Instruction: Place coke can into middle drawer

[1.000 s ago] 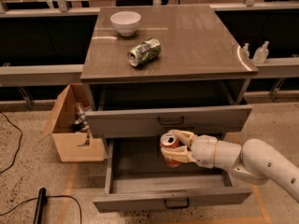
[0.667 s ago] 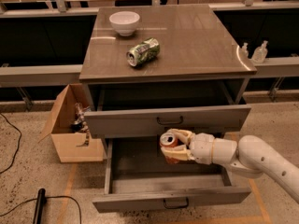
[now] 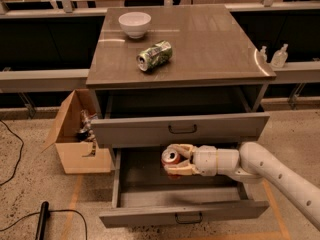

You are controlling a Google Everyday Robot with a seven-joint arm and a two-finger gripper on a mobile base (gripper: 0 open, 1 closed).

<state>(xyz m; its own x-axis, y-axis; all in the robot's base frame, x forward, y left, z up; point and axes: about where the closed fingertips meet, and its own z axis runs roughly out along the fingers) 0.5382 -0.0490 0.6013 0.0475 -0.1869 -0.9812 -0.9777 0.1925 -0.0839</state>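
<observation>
Two wide grey drawers with flat fronts and small dark bar handles stand open below the top of a grey table: the upper drawer is out only a little, while the middle drawer beneath it is pulled well out, its dark inside exposed. The pale two-finger tool reaches in from the right on a white, rounded arm and sits over the back part of the middle drawer, just under the front of the upper drawer. Its fingers are clamped on the small red aluminium coke can with a silver top, one finger on the far side of the can and one on the near side. The coke can is roughly upright, its top facing up, within the middle drawer's outline and left of its centre; whether it touches the drawer floor cannot be told. On the table, a white round bowl stands near the far left corner, and a green-and-white can lies on its side left of the middle, apart from the bowl. An open brown cardboard box rests on the floor against the table's left side, with small items inside. Two small clear bottles stand on a ledge past the table's right edge.
</observation>
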